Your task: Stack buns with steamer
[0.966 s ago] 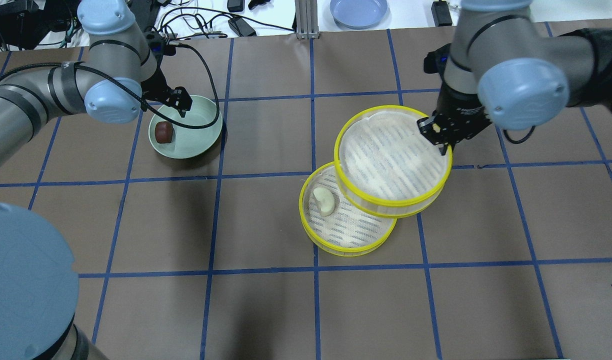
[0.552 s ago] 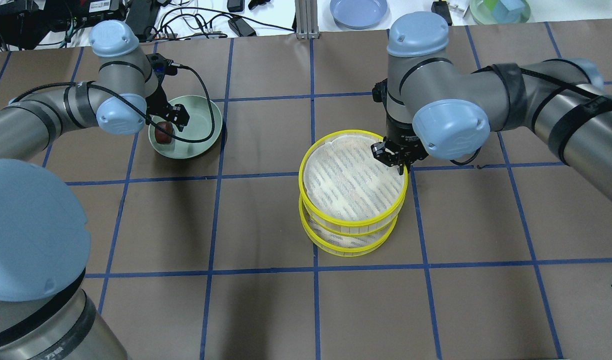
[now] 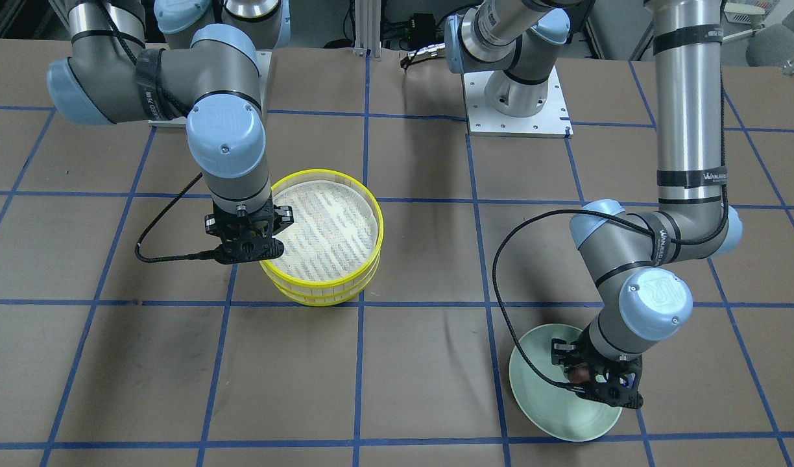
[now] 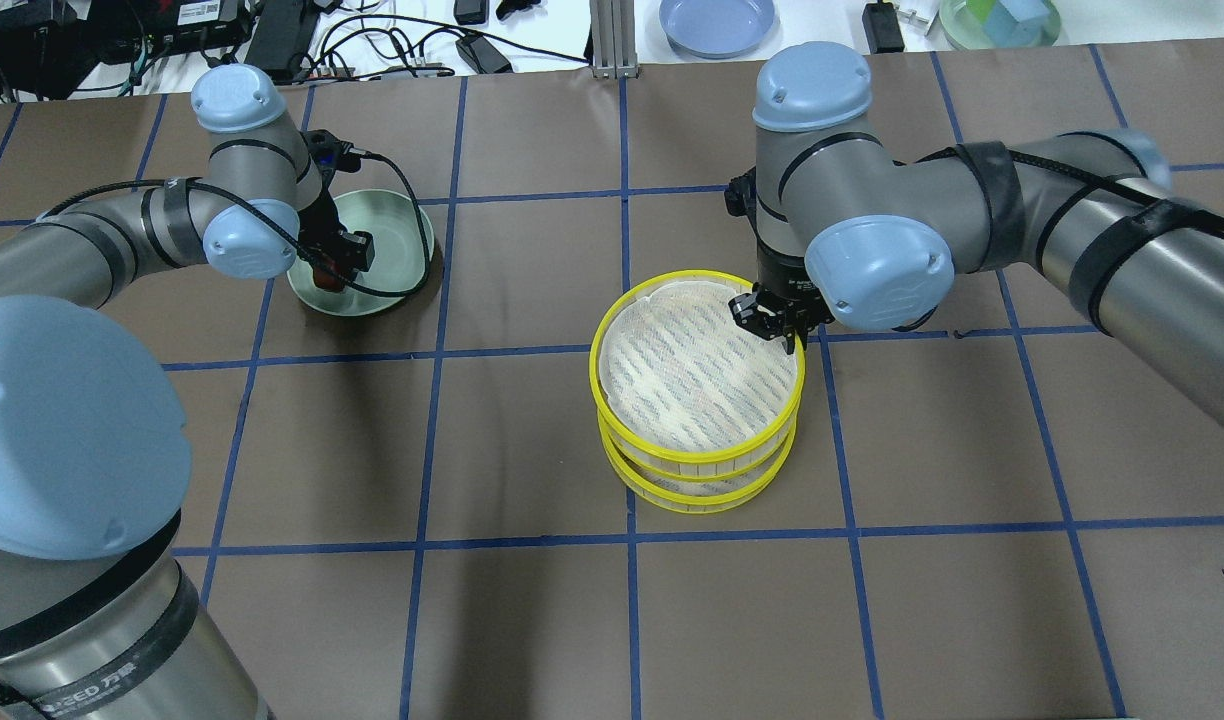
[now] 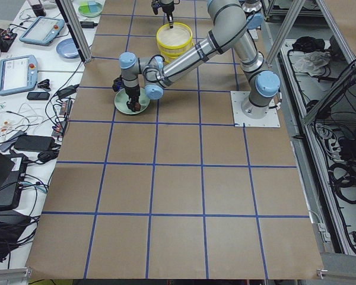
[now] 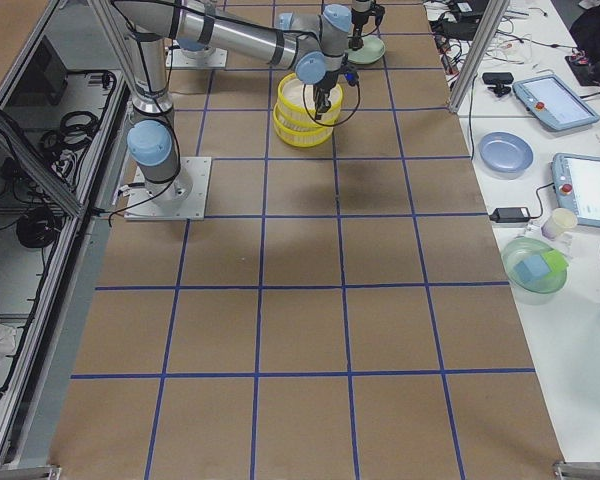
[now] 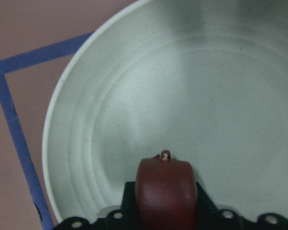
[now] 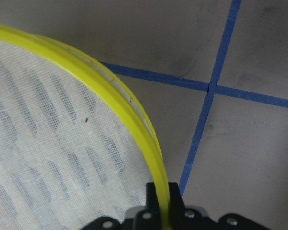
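On a brown paper-covered table (image 4: 532, 620) gridded with blue tape, two yellow-rimmed steamer trays are near the middle: the upper steamer tray (image 4: 692, 375) with white mesh floor held just above the lower tray (image 4: 694, 492), slightly offset. Pale green plate (image 4: 397, 222) lies toward the far left. Beyond the far edge there is a white bench with cables (image 4: 392, 45) and a blue plate (image 4: 717, 22). Right arm reaches in from the right, wrist pointing straight down; right gripper (image 4: 775, 328) pinches the upper tray's yellow rim at its far-right side, one finger inside, one outside, per the wrist view. Left arm is bent at the elbow, wrist vertical over the plate; left gripper (image 4: 337, 262) is closing around the dark bun (image 7: 165, 189) at the plate's near-left part. Cannot tell if the bun is touching the plate or lifted. The lower tray sits just beside a tape crossing. Bare table squares lie between plate and trays and across the whole near half.
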Controlling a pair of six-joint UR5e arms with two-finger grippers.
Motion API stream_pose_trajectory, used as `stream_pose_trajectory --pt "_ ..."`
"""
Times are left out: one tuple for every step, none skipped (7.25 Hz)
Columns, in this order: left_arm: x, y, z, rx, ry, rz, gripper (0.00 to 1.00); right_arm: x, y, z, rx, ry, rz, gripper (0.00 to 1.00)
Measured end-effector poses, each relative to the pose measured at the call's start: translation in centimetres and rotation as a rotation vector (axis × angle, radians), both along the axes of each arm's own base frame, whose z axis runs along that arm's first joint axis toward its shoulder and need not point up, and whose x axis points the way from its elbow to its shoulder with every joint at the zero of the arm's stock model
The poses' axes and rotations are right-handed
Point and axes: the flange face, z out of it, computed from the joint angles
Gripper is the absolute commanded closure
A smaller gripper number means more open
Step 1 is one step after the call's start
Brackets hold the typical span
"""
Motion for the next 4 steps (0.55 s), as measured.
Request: stream_pose_trajectory --pt "0.0 -0.2 0.6 -0.008 -0.004 -0.019 1.0 0.0 0.2 -0.1 0.011 -0.006 0.053 1.0" --pt "0.0 -0.3 1.5 -0.023 -0.005 -0.022 1.0 0.0 0.3 -0.3 0.017 -0.014 0.078 1.0" --pt "-0.3 -0.4 3.2 -0.05 0.006 0.007 1.0 0.1 0.3 -0.4 0.019 -0.02 0.086 1.0" --pt "-1.2 -0.3 5.4 -0.081 0.038 0.069 1.0 0.1 0.3 -0.5 0.017 -0.024 0.087 1.0"
